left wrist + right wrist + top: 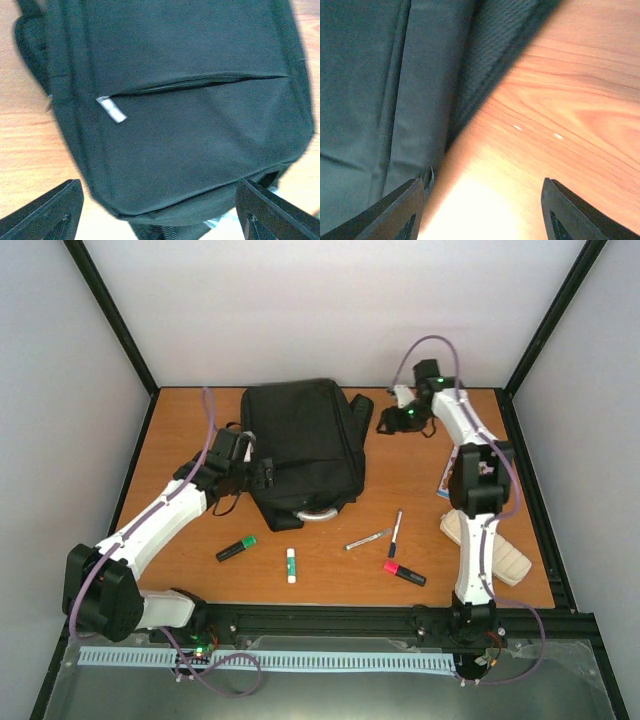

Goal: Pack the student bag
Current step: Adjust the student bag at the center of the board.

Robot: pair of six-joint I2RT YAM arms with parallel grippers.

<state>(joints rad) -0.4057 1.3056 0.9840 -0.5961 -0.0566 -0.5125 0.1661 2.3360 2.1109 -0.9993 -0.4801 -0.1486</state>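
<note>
Plainly, both claws gape apart, empty: left gripper (159,184) above the student bag (300,440), right gripper (482,182) beside its edge. It lies flat on the table (420,570), probably soft and floppy; its grey loop handle (318,517) looks the safest hold.

The top external view looks down from above and behind the arm bases at the frame's bottom edge. It takes in the whole table (400,470), with the student bag (300,440) at upper centre. The left wrist view hangs close over that bag's front, and the left gripper (159,212) frames the lower corners. The right wrist view sits even nearer, with the right gripper (482,210) low in the frame, the bag's edge at left and the tabletop at right.
</note>
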